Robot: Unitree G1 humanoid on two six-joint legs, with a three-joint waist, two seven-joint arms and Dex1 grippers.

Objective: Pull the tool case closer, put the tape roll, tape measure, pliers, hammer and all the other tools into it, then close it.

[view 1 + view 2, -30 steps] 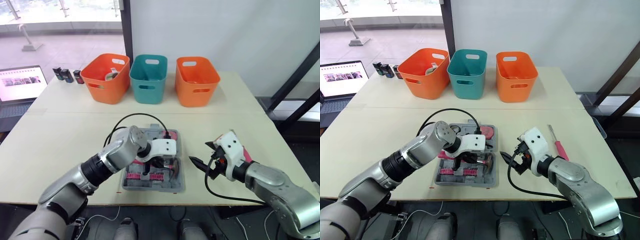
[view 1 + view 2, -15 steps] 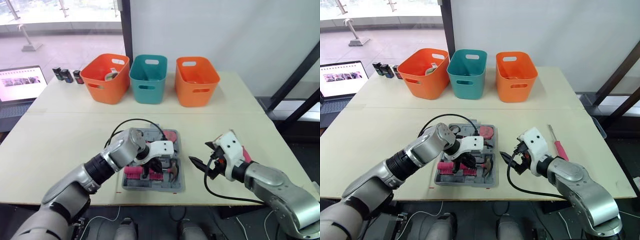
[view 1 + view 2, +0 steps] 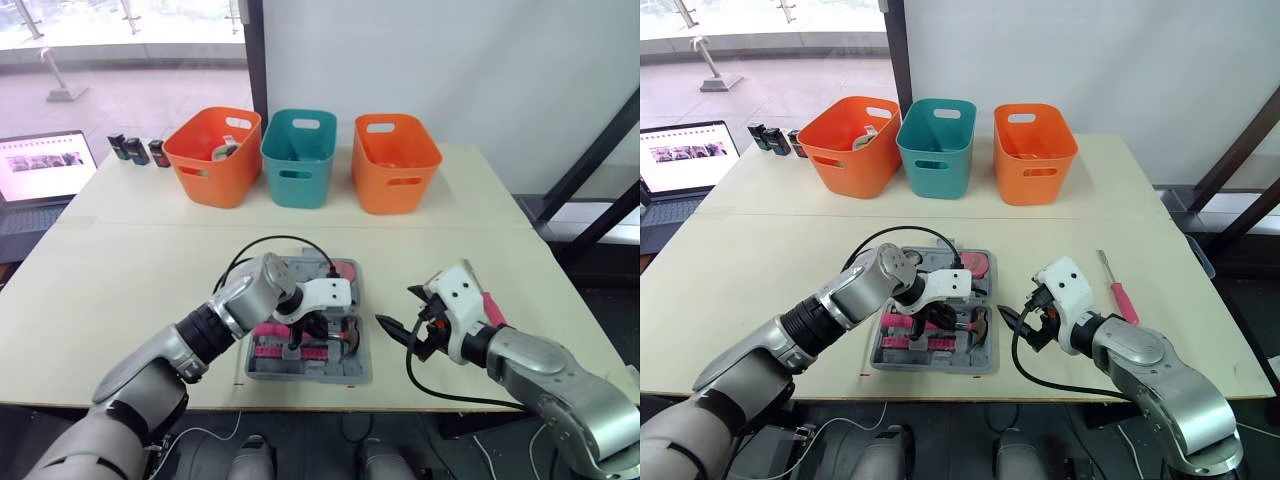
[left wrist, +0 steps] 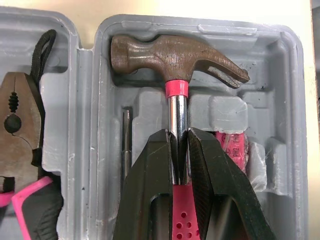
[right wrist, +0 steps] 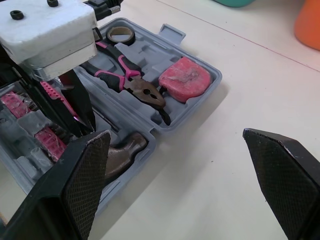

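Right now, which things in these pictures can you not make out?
- Left wrist view: hammer handle mostly covered by the left gripper, cut off by the edge.
- Eye views: left gripper hides the tool case middle.
- Left eye view: item in the left orange bin, mostly behind its wall, too small to name.

Inside the grey plastic tool case (image 4: 295, 100), the left gripper (image 4: 179, 134) clamps the steel-shafted hammer (image 4: 177, 55) with the rusty brown head. Its black fingers (image 4: 150, 190) cover most of the pink grip. The pink-handled pliers (image 4: 20, 125) beside it are cut off by the left wrist view's edge. At the tabletop's far left corner stand three small dark objects (image 3: 771, 139), too small to identify. A pale item (image 3: 864, 139) in the left orange plastic basket (image 3: 840, 160) sits mostly behind its wall. The open laptop (image 3: 680, 160) is cut by the picture's edge.
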